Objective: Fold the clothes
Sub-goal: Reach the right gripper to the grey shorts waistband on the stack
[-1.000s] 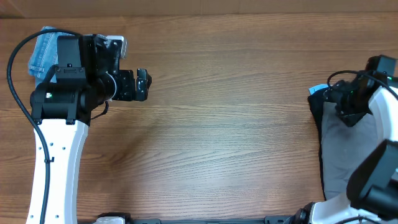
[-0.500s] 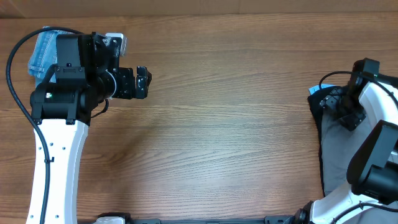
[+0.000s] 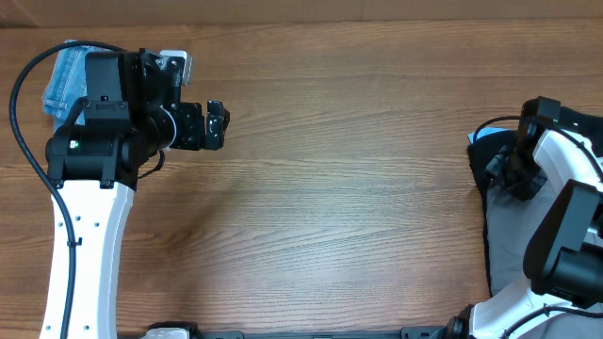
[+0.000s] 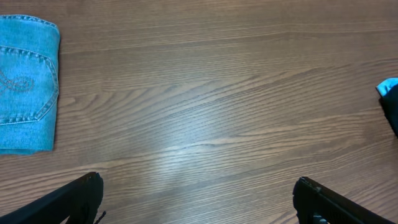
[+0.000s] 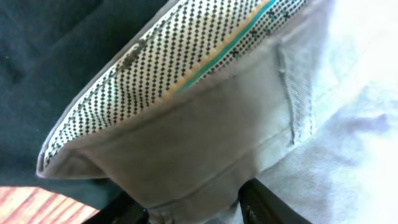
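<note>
At the table [image 3: 358, 188] edge, only the right wrist view shows the dotted waistband [image 5: 186, 56] of the shorts [image 5: 205, 143], straddled by the right gripper [image 5: 196, 204] (clamped or not, unclear); left gripper [image 4: 196, 180] gapes empty

Grey-olive cotton shorts [image 3: 513, 235] lying loose at the far right edge of the table [image 3: 358, 188] atop a black garment [image 3: 478, 171], waistband [image 5: 205, 143] turned over, baring a pale black-dotted lining with a teal-and-orange stripe, a belt loop stitched across the outer band.
</note>
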Controlling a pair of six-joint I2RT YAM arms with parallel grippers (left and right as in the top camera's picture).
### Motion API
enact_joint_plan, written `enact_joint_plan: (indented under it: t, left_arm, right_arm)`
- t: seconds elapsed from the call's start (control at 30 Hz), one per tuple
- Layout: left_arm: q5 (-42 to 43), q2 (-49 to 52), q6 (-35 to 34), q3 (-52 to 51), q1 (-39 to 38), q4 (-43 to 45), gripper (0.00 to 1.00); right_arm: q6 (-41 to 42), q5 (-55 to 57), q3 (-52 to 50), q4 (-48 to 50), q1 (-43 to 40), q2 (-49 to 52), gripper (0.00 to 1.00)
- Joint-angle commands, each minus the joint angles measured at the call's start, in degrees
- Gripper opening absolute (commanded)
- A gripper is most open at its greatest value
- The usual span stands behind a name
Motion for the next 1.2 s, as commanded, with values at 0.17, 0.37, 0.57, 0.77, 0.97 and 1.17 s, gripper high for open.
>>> enact_joint_plan:
  t: [0.17,0.37,0.57,0.77,0.97,1.17]
  left_arm:
    - [0.7,0.0,-1.0,1.1,-0.4,0.0,1.00]
    - [0.7,0.0,-1.0,1.1,-0.4,-0.4,1.00]
    - [0.7,0.0,-1.0,1.1,-0.4,-0.9,1.00]
    - [0.7,0.0,-1.0,1.1,-0.4,-1.0,1.00]
    - [0.7,0.0,-1.0,1.1,-0.4,-1.1,1.00]
    - [0.7,0.0,-1.0,1.1,-0.4,-1.0,1.00]
  right_arm:
    - [0.4,0.5,6.1,-5.1,0.1,0.5,0.13]
    - [0.4,-0.2,10.6,-8.8,0.1,0.5,0.04]
    - [-1.5,-6.7,12.5,-10.8,0.2,0.5,0.58]
    - [-7.7,-11.5,12.2,-12.5,2.9,0.5,0.68]
    - [-4.5,-2.4,10.4,-11.8,6.2,0.9,0.59]
    - [-1.2,6.4,8.4,-10.6,7.4,3.7,0.53]
